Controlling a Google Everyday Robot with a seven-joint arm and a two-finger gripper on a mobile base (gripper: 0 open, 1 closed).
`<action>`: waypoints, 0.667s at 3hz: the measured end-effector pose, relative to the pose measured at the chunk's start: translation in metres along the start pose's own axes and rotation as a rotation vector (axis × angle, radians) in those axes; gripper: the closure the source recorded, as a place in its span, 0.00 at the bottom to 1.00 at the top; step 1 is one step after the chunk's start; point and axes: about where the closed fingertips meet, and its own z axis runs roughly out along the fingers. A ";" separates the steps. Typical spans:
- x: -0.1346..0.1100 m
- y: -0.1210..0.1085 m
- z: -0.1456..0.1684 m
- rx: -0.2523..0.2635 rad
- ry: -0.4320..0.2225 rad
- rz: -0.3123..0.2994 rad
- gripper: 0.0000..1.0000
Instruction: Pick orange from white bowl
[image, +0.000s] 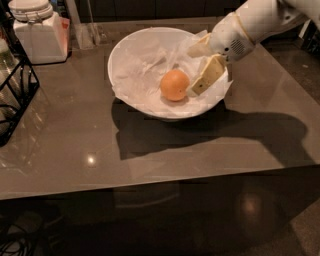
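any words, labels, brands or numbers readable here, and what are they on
No readable text.
White lidded jar: reddish patch on its side, too blurred to read.
White bowl, orange and the gripper, open inside the bowl beside the orange: no markings.

You face a glossy brown table (165, 165) with a light glint (90, 160) toward its front left. Dark floor (280, 230) lies beyond its near edge, and the gripper (192, 72) hangs over its far right.
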 end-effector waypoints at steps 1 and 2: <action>0.000 -0.005 0.035 -0.086 -0.004 -0.008 0.10; 0.000 -0.013 0.054 -0.118 0.000 -0.006 0.10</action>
